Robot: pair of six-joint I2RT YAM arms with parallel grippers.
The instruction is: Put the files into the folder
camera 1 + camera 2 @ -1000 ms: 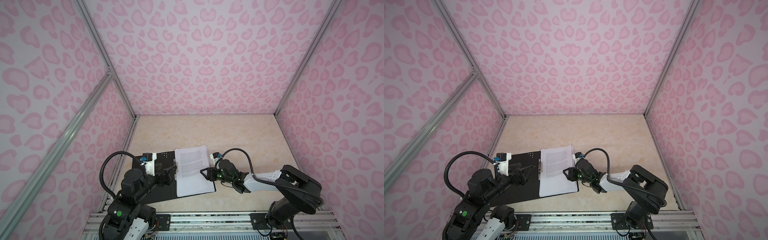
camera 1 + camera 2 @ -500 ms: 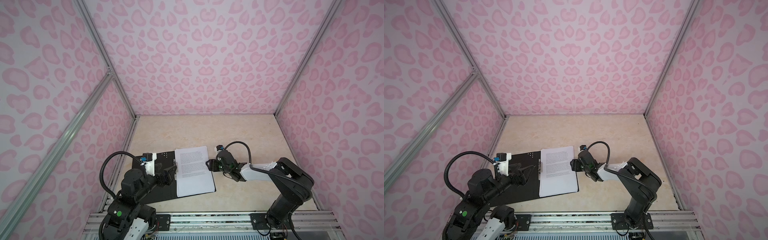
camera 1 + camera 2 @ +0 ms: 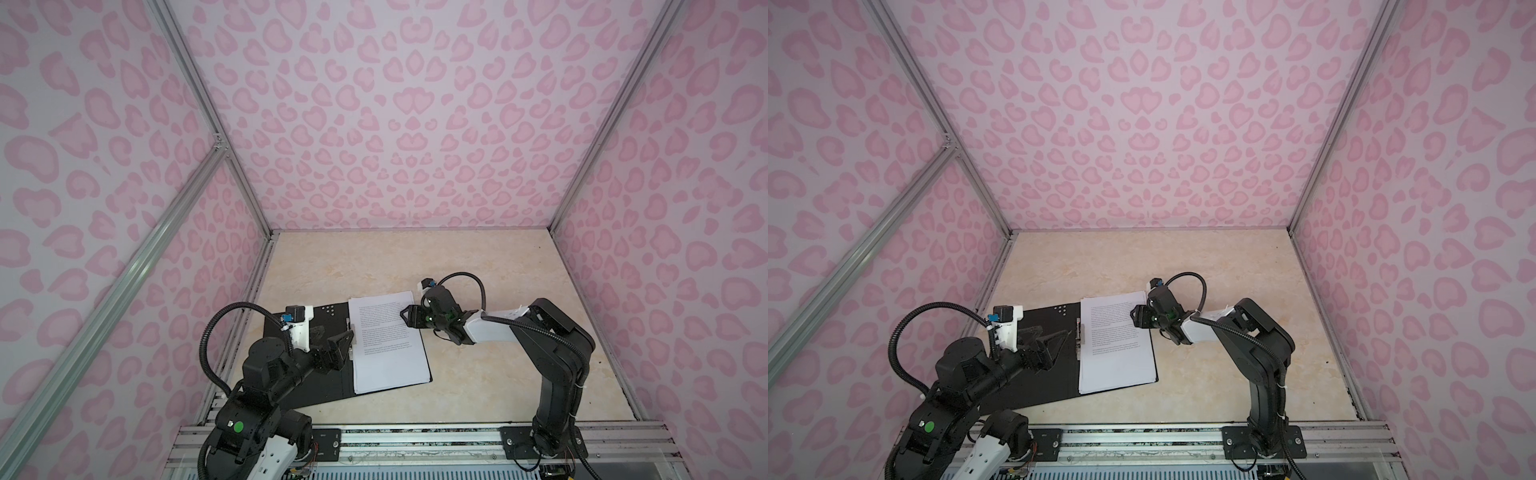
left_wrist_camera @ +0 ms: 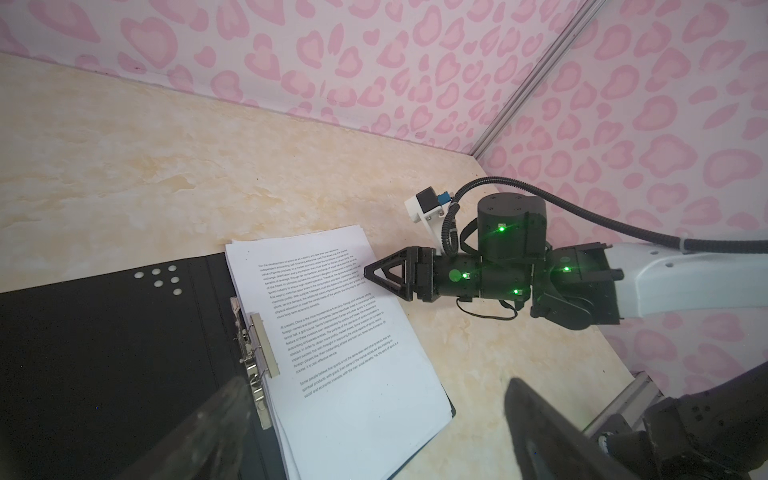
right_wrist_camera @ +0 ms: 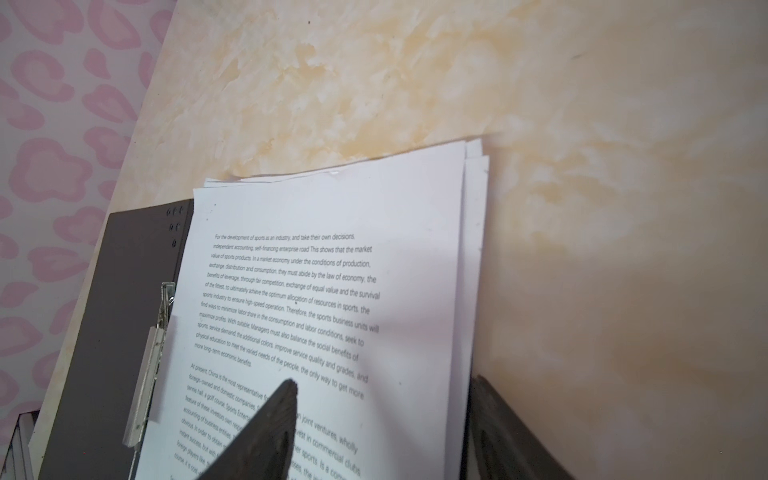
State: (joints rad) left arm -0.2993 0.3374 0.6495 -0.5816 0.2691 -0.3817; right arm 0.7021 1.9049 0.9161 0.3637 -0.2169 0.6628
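The files lie as one stack on the right half of the open folder, black inside up, flat on the worktop. The stack's inner edge sits right against the metal clip; we cannot tell whether any sheet is tucked under it. The far end of the stack juts past the folder's far edge onto the worktop, and the right wrist view shows the sheets slightly fanned at that far corner.

The right tool is low at the stack's outer edge with its jaws apart and nothing between them: one finger over the printed page, the other out beyond the edge. The left tool hangs wide open and empty above the clip side.

We judge the sheets to be placed but not yet squared. The risk lies in the nudge. Loose paper gives little resistance, so a push on the edge may buckle the top sheets or fan them further instead of shifting the stack. A hard shove could ride the inner edge up over the clip. If the cover is closed with the far end still overhanging, those sheets would stick out or crease.
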